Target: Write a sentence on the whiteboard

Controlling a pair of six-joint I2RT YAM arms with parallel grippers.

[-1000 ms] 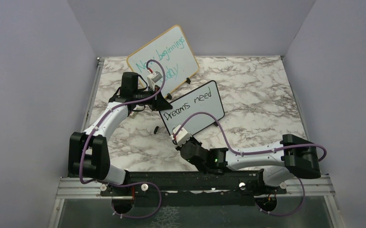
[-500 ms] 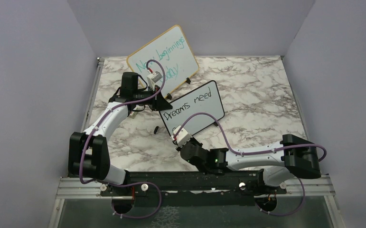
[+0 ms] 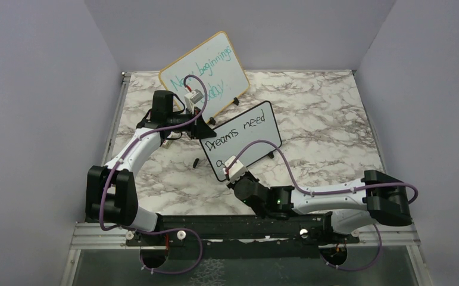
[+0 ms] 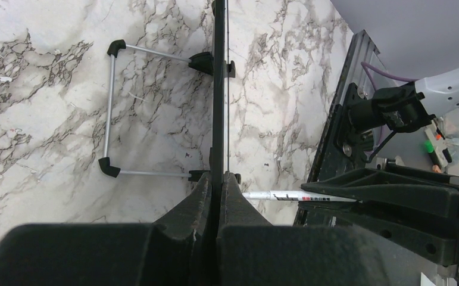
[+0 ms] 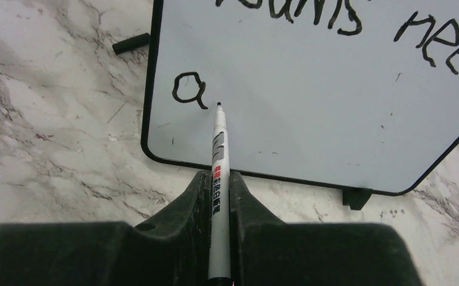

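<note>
Marker (image 5: 218,140) is clenched in right gripper (image 5: 218,182), tip beside "a" (image 5: 189,90) on whiteboard (image 5: 310,107), propped on table (image 3: 334,119), edge pinched by left gripper (image 4: 218,185). Strokes could be broken if board is rocked by pressure.

Even, bright light (soft shadows)

**Behind and beside the work**

A bigger wood-framed board (image 3: 206,74) stands tilted at the rear of the marble-patterned table (image 3: 328,113). It bears teal handwriting (image 3: 216,61) that includes "beginnings". A small black cap (image 3: 196,162) lies on the table's left half, nearer the front. Plain lilac walls (image 3: 36,89) enclose three sides.
</note>
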